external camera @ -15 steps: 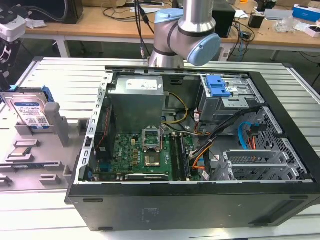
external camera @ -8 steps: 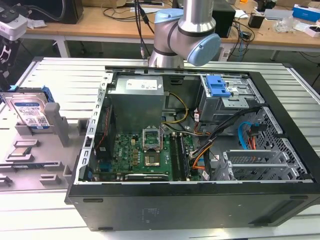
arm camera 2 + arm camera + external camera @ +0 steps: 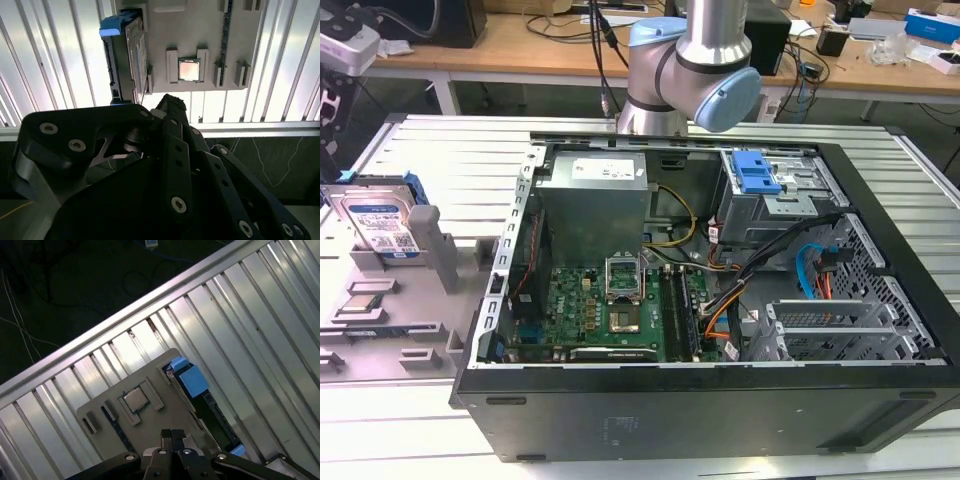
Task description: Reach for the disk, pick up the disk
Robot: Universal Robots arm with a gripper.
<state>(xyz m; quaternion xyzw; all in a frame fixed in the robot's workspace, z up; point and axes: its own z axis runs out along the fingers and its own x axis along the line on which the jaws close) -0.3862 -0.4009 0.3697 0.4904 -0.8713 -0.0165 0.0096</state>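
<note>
At the holder plate's (image 3: pixel 420 320) edge, the disk (image 3: pixel 382 228) is stood upright, judged stiff, heavyish, best gripped across flat faces; fingers (image 3: pixel 166 437) are pressed together, empty.

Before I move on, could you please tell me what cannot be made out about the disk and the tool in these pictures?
1. The disk label: seen edge-on in both wrist views, and its small print is too fine to read in the exterior view.
2. The disk's lower edge: exterior view, sunk in the grey holder.
3. The disk's near end: first wrist view, covered by the tool.
4. Gap between tool and disk: no view settles it.
</note>
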